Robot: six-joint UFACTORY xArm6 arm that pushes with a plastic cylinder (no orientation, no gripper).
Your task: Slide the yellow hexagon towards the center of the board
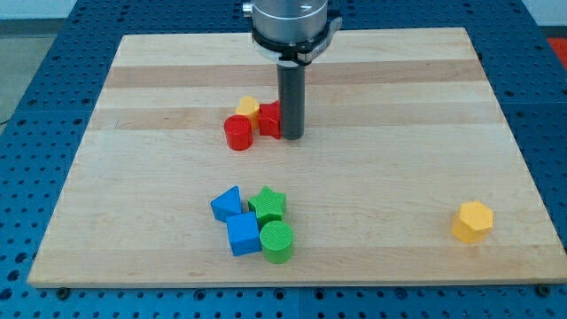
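The yellow hexagon (471, 221) lies near the board's lower right corner, alone. My tip (292, 136) is far from it, up and to the left, just above the board's middle. The tip touches or nearly touches the right side of a red block (269, 120). A red cylinder (237, 133) sits to that block's left and a small yellow block (248, 108) sits behind them.
A cluster lies at the lower middle: a blue block (227, 204), a blue cube (243, 235), a green star (267, 205) and a green cylinder (276, 242). The wooden board (399, 106) rests on a blue perforated table.
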